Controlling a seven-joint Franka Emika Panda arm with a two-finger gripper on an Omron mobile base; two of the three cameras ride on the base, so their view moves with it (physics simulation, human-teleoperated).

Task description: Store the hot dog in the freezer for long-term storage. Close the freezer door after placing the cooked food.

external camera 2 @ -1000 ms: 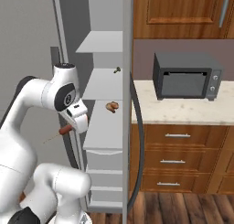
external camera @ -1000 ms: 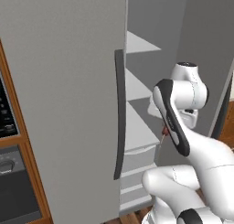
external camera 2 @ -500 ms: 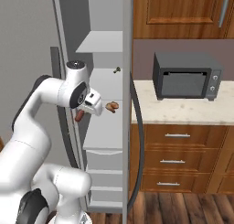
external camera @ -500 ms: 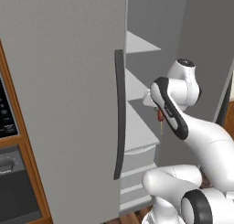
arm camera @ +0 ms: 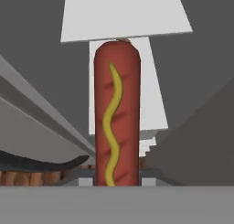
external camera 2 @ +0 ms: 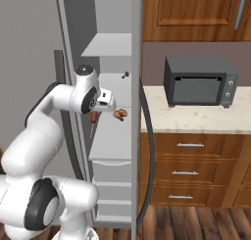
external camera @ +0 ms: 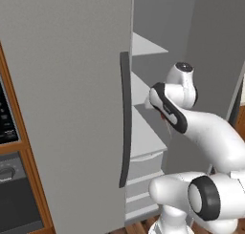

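A glossy white arm [external camera: 206, 132] of rounded, tube-like segments, with dark grey round joint caps and a black band along one link.

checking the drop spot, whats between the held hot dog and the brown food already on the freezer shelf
Nothing. In the right base view the hot dog hangs from the shut gripper, and only bare white shelf separates it from the brown food to its right.
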